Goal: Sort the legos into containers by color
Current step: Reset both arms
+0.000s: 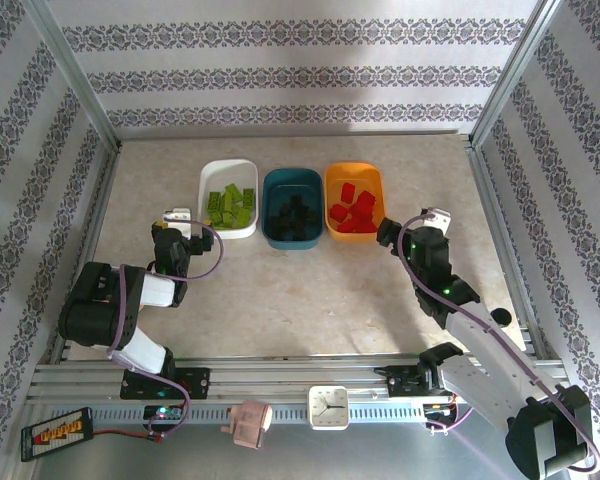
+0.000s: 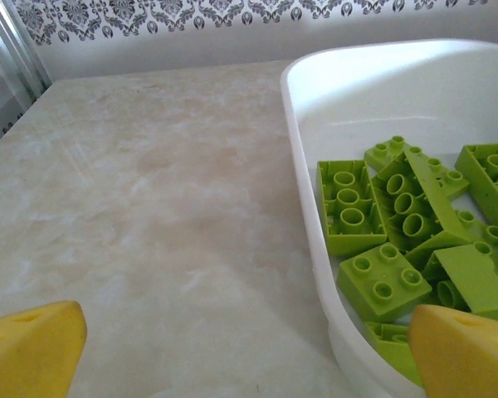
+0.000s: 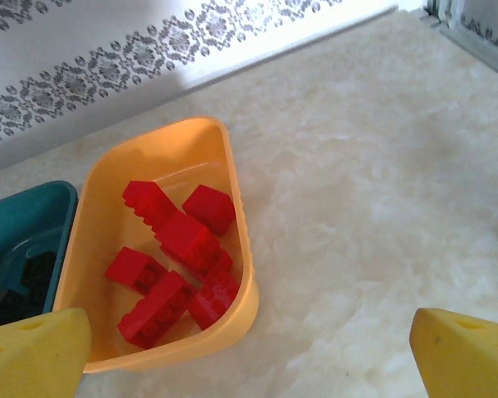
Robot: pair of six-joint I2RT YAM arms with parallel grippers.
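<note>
Green, black, red legos (image 1: 230, 207) lie in containers (image 1: 352, 167); left gripper (image 2: 249, 356) and right gripper (image 3: 249, 356) spread wide.

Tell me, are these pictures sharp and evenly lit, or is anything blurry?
Top external view: soft, even light, but the black studded bricks merge with the dark teal plastic tub. Left wrist view: lime green studded plastic bricks sharp, the left arm's yellow fingertips blurred. Right wrist view: red plastic bricks slightly soft, the right arm's yellow fingertips blurred.

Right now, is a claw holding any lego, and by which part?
Nothing is held. The left claw hangs open at the white tub of green legos, and the right claw hangs open near the orange tub of red legos.
</note>
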